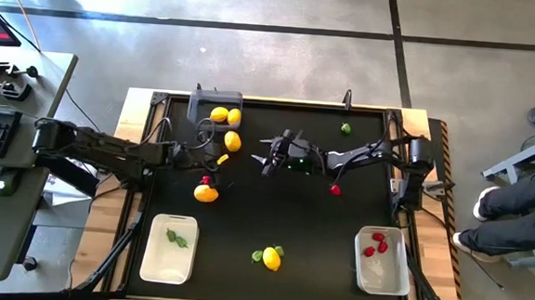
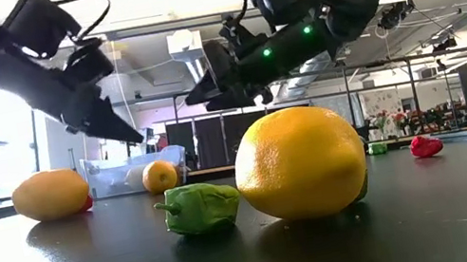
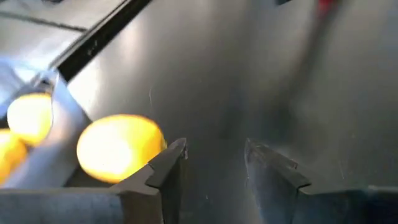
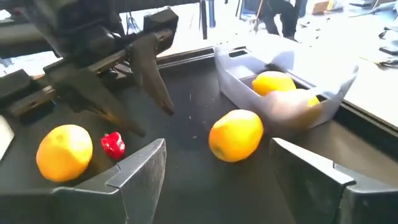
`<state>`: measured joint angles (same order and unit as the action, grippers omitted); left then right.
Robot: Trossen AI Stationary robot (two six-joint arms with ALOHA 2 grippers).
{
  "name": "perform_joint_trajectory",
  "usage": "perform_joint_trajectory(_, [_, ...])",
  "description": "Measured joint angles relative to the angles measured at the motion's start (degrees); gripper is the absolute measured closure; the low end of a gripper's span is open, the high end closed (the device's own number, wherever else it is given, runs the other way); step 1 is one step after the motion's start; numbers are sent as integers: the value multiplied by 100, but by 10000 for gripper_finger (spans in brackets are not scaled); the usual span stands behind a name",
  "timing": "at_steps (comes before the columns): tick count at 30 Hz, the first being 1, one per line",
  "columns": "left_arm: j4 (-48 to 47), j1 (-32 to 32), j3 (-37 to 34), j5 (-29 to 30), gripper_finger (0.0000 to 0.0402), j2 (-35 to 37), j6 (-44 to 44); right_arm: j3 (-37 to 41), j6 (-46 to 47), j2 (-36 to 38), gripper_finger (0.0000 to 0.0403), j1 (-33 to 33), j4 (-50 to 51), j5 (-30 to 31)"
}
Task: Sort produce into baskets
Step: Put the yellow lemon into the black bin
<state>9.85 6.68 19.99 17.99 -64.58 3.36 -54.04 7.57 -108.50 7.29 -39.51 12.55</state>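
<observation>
the left claw hangs just beside the loose lemon near the dark grey basket, fingers part-spread and empty, so it should straddle the fruit squarely before squeezing (a round fruit rolls off a glancing pinch). the lemon is near-round, no clear long axis. the right claw waits spread mid-bench.

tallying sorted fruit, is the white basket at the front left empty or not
Not empty: the front-left white basket holds only small green pieces near its back end; the rest is bare.
</observation>
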Motion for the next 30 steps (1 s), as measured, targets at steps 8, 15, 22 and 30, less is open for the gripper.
perform_joint_trajectory(8, [1008, 0, -780, 27, 296, 74, 641, -542, 45, -825, 138, 77, -230, 89])
perform_joint_trajectory(15, [1355, 9, -999, 54, 335, 76, 704, -2126, 149, -1728, 281, 333, 1395, 475])
perform_joint_trajectory(22, [997, 9, -999, 559, 320, 66, 761, -2892, 198, -2184, 385, 513, 1993, 809])
perform_joint_trajectory(30, [848, 11, -999, 795, 242, 63, 1178, -3176, 406, -2542, 397, 466, 2077, -296])
